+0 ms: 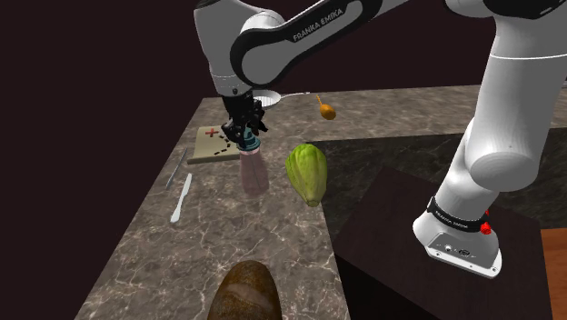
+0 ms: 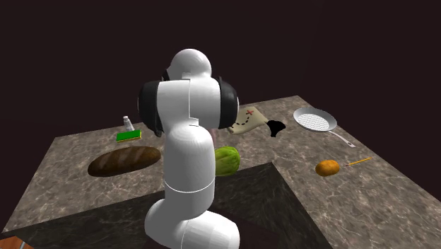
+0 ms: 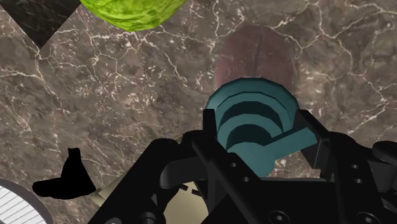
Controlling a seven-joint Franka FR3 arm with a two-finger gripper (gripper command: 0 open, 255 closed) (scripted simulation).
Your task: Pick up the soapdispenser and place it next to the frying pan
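Observation:
The soap dispenser has a teal pump head (image 3: pixel 254 121) and a translucent pinkish body (image 1: pixel 254 170). My black gripper (image 1: pixel 246 133) comes down on it from above, and its fingers (image 3: pixel 208 137) clasp the pump head from both sides. The bottle stays upright under the hand; I cannot tell whether its base touches the counter. The frying pan (image 2: pixel 315 120) is pale with a long handle and lies at the far side of the marble counter, partly behind the arm (image 1: pixel 273 96) in the shoulder view. Its rim (image 3: pixel 16 207) shows close to the hand.
A green cabbage (image 1: pixel 307 173) lies just beside the bottle. A map-like card (image 1: pixel 216 144) lies under the hand, and a knife (image 1: pixel 182 196) near the counter's left edge. A bread loaf (image 1: pixel 243 295) sits at the front and an orange object (image 2: pixel 327 168) near the pan.

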